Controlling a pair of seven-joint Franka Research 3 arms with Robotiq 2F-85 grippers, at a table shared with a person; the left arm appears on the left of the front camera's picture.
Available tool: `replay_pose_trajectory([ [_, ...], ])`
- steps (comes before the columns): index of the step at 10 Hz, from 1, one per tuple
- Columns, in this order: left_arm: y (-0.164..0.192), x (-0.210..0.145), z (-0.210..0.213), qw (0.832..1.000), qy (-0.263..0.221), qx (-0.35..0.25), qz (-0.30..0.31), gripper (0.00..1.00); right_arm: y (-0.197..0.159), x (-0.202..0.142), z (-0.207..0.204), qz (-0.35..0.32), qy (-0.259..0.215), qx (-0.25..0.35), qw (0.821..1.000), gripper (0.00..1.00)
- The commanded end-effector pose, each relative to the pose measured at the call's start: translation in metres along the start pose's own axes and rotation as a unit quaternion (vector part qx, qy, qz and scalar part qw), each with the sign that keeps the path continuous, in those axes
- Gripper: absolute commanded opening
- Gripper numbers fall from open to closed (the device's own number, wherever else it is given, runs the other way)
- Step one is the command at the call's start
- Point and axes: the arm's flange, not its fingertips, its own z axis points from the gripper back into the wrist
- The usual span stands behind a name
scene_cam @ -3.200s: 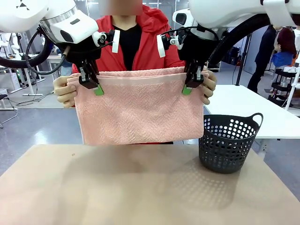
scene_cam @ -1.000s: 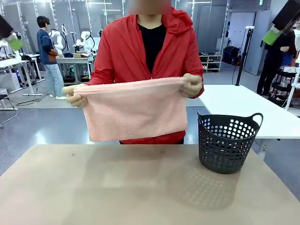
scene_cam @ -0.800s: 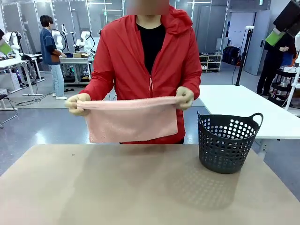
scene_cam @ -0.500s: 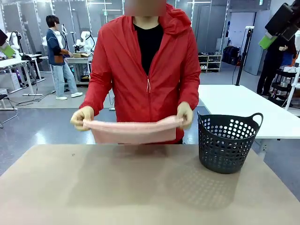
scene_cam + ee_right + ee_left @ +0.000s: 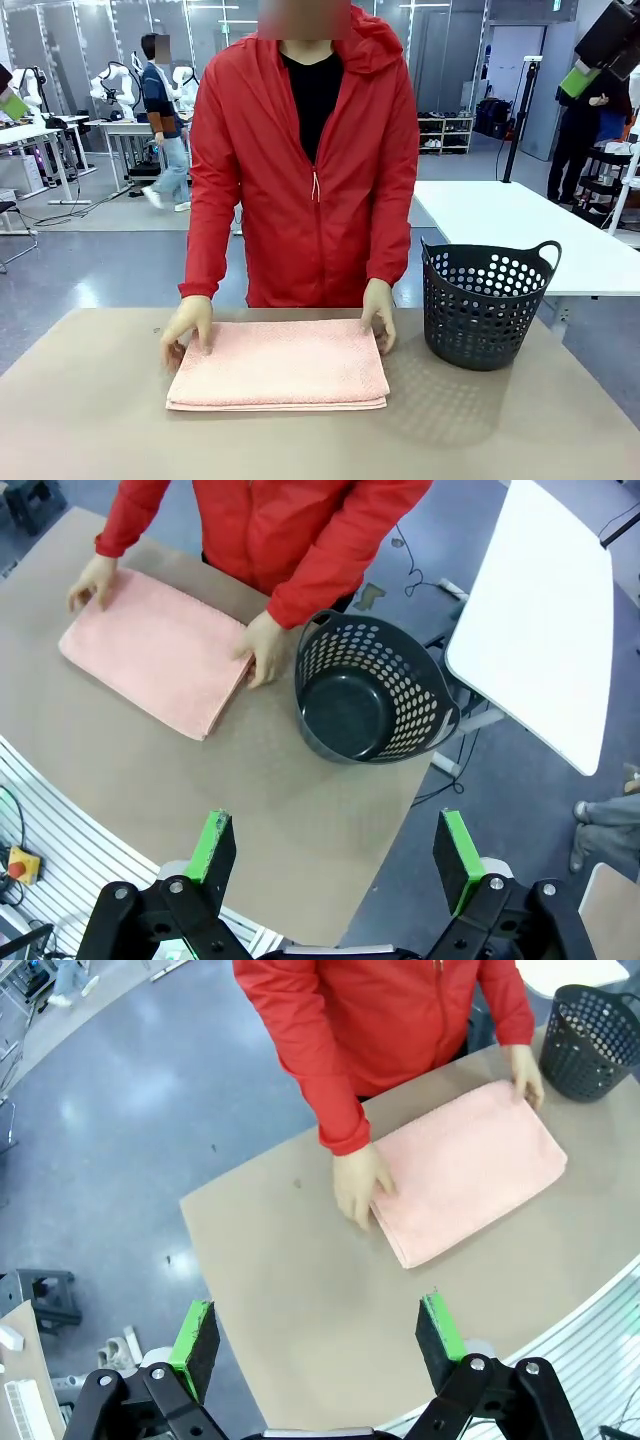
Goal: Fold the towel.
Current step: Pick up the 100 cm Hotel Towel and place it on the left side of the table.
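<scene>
Towel (image 5: pixel 278 365) lies folded at lower centre, a person's hands (image 5: pixel 187 325) on its far corners, looking soft and floppy, best pinched at its stacked front edge; left gripper (image 5: pixel 315 1335) and right gripper (image 5: pixel 335 855) both gape empty.

No writing, label, brand or number can be read in any view. The towel (image 5: pixel 278 365), the dark basket (image 5: pixel 487 310), the red jacket (image 5: pixel 300 170) and the worktop (image 5: pixel 300 445) show plain surfaces; anything in the room behind is too small to make out.
</scene>
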Motion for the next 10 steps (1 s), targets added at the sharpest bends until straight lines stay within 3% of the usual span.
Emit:
replay_pose_trajectory([
  [1, 0.0004, 0.0016, 0.0033, 1.0, 0.006, -0.003, 0.0, 1.0, -0.0008, -0.0018, 0.0007, 0.006, 0.003, 0.002, 1.0, 1.0],
  [10, 0.0004, 0.0016, 0.0033, 1.0, 0.006, -0.003, 0.0, 1.0, -0.0008, -0.0018, 0.0007, 0.006, 0.003, 0.002, 1.0, 1.0],
])
